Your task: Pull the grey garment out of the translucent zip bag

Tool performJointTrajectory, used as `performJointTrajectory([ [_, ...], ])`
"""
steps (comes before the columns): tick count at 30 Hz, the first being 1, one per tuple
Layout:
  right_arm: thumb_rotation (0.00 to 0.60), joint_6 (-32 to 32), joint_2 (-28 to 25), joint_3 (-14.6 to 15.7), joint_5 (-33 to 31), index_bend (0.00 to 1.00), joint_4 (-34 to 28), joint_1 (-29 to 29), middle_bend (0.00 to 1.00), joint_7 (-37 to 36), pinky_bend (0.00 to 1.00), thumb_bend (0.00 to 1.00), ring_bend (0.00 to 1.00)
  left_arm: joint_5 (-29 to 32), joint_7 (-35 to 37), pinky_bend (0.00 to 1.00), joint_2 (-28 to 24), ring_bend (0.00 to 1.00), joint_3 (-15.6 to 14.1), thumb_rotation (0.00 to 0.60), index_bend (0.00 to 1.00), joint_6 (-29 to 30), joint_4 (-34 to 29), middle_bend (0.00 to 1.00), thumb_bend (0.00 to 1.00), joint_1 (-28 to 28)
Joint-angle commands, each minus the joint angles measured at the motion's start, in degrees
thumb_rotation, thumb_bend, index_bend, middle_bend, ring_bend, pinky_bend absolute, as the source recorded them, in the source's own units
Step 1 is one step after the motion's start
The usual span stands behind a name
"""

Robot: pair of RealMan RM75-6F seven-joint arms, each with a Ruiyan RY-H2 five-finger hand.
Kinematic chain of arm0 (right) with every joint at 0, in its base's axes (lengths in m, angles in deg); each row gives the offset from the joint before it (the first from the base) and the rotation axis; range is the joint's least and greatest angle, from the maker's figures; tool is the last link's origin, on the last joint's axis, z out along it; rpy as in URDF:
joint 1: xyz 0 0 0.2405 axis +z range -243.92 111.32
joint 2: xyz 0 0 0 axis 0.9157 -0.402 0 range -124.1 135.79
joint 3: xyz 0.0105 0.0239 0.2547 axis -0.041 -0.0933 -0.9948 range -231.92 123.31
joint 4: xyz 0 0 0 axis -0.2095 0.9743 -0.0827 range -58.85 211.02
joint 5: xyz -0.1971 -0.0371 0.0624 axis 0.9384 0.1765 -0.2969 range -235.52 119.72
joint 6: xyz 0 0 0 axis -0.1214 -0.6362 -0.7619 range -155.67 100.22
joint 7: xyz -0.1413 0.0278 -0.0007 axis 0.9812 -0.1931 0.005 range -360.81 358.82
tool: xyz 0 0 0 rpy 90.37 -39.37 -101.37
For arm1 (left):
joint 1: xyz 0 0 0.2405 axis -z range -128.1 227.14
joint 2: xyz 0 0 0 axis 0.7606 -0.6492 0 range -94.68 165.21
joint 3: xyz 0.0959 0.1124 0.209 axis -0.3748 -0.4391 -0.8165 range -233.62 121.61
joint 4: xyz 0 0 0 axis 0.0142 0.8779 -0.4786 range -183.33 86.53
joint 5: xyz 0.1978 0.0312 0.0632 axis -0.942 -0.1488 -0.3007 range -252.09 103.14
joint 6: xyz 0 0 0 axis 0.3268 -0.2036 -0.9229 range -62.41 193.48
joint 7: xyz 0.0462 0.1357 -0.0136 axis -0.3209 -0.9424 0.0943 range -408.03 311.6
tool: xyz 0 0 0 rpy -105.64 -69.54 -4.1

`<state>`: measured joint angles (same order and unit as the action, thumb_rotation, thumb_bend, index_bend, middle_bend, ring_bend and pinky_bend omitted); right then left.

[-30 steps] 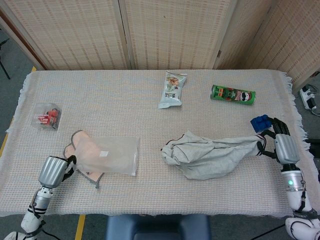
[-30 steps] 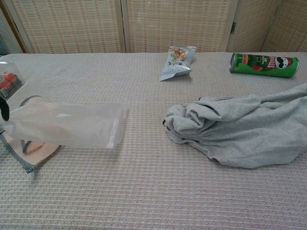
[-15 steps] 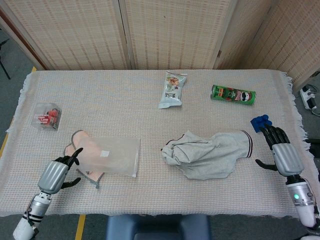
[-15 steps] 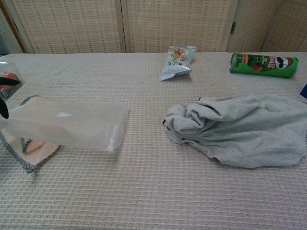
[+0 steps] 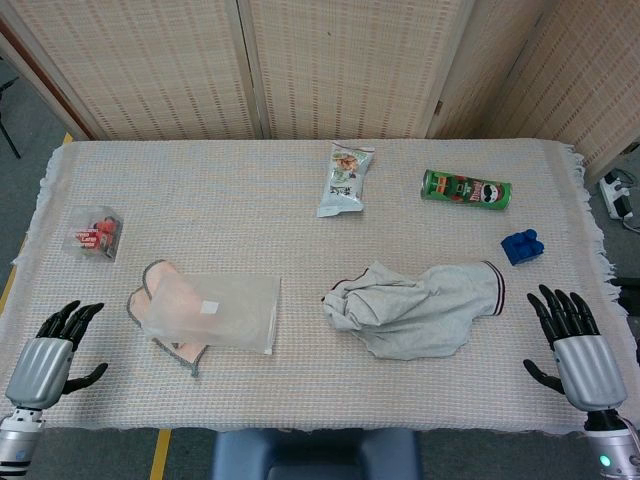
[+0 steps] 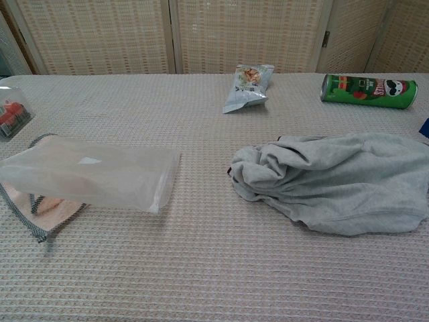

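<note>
Looking down from the head view, I see the table under its woven cloth fill most of the frame. Right of centre lies the grey garment, crumpled and fully outside the translucent zip bag, which rests flat left of centre, well apart from it. The bag partly covers a peach cloth with grey trim. At lower left my left hand is above the table, fingers spread wide, holding nothing. At lower right my right hand shows the same: fingers fanned apart, holding nothing, near the garment's hem but not touching. A green crisp can lies on its side at upper right; a snack packet sits upper centre. A clear packet with red contents lies far left; a small blue object is at right.
</note>
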<state>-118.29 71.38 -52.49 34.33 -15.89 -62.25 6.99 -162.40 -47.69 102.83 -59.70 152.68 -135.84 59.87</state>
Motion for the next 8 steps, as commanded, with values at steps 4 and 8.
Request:
performJointTrajectory([
  [4, 0.600, 0.59, -0.30, -0.09, -0.24, 0.00, -0.38, -0.49, 0.00, -0.71, 0.00, 0.11, 0.00, 0.58, 0.04, 0.20, -0.75, 0.10, 0.71, 0.600, 0.18, -2.18, -0.87, 0.20, 0.22, -0.47],
  [8, 0.600, 1.01, -0.16, -0.69, -0.77, 0.00, -0.22, -0.47, 0.00, -0.60, 0.00, 0.11, 0.00, -0.21, 0.15, 0.20, -0.72, 0.10, 0.75, 0.600, 0.18, -2.09, -0.51, 0.20, 0.22, -0.76],
])
